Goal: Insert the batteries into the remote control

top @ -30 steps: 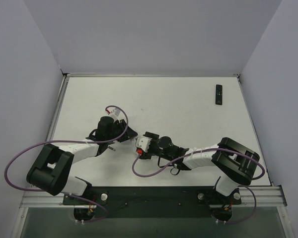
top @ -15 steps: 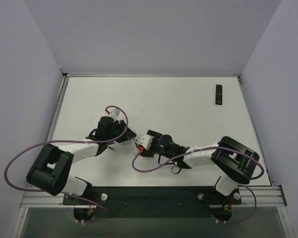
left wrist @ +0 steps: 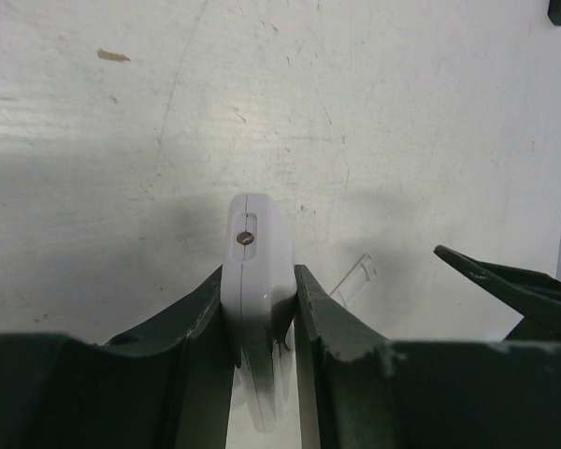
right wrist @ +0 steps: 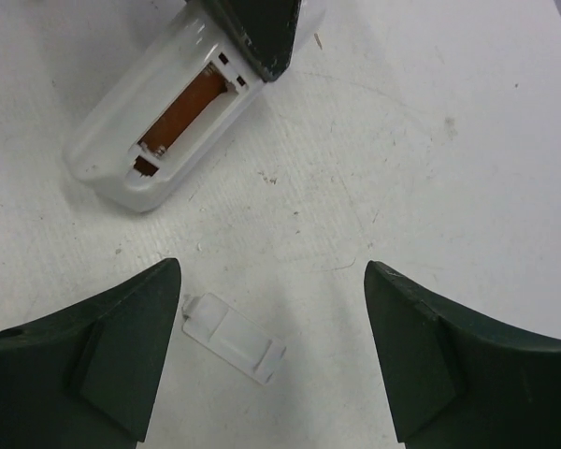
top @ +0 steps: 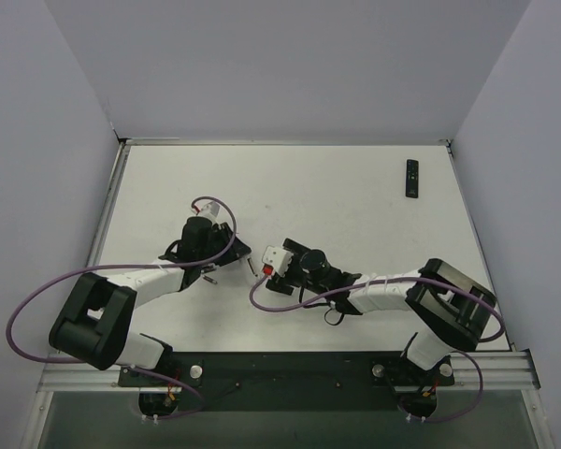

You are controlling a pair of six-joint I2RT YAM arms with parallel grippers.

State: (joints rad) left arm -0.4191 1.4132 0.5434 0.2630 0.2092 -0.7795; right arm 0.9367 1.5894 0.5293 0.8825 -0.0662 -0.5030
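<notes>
My left gripper (left wrist: 259, 281) is shut on a white remote (left wrist: 254, 245), gripping it edge-on by its long sides and holding it low over the table. In the right wrist view the remote (right wrist: 122, 140) shows its open battery compartment, with a brown battery in it. Its loose white cover (right wrist: 234, 337) lies flat on the table between the fingers of my open, empty right gripper (right wrist: 273, 360). In the top view the two grippers (top: 232, 254) (top: 260, 267) are close together at mid table. The battery shows clearly in the right wrist view.
A black remote (top: 411, 178) lies at the far right of the white table (top: 337, 187); its end also shows in the left wrist view (left wrist: 559, 11). Grey walls stand round the table on three sides.
My right gripper has moved a little away from the near edge and stayed open. My left gripper, still holding the white remote, has shifted slightly left and away.
</notes>
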